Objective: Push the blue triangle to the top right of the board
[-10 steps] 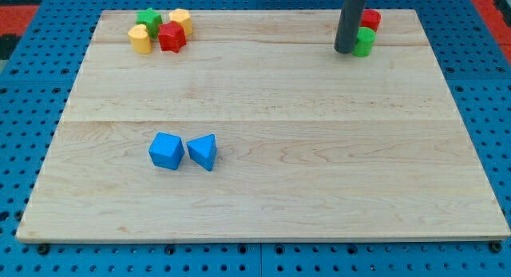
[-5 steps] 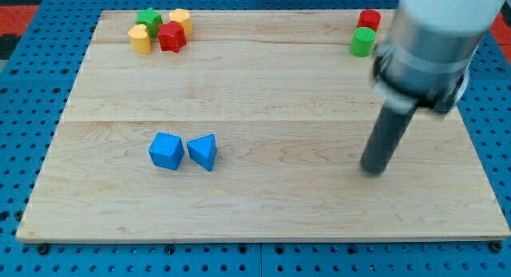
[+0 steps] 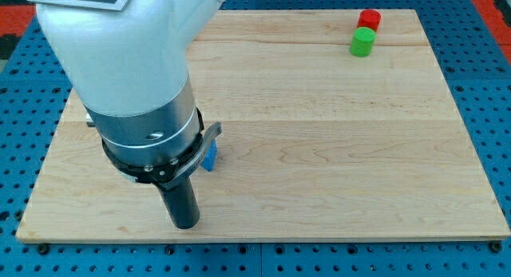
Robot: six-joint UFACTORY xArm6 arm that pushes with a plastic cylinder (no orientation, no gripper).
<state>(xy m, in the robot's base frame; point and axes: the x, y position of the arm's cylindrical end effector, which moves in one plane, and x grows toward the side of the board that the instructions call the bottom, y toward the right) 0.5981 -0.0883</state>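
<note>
The arm's bulky white and grey body fills the view's left and hides most of the board there. Only a small blue sliver of the blue triangle (image 3: 210, 155) shows at the body's right edge, left of the board's centre. My tip (image 3: 185, 223) rests on the wooden board (image 3: 343, 149) near its bottom edge, just below and slightly left of that blue sliver. The blue cube is hidden behind the arm. The tip touches no block.
A red cylinder (image 3: 369, 20) and a green cylinder (image 3: 362, 41) stand close together at the board's top right. The blocks at the top left are hidden by the arm. Blue pegboard (image 3: 491, 85) surrounds the board.
My tip has swept from the board's top right, through the right middle, to the bottom left below the blue triangle. The arm now covers the blue cube and the top-left blocks.
</note>
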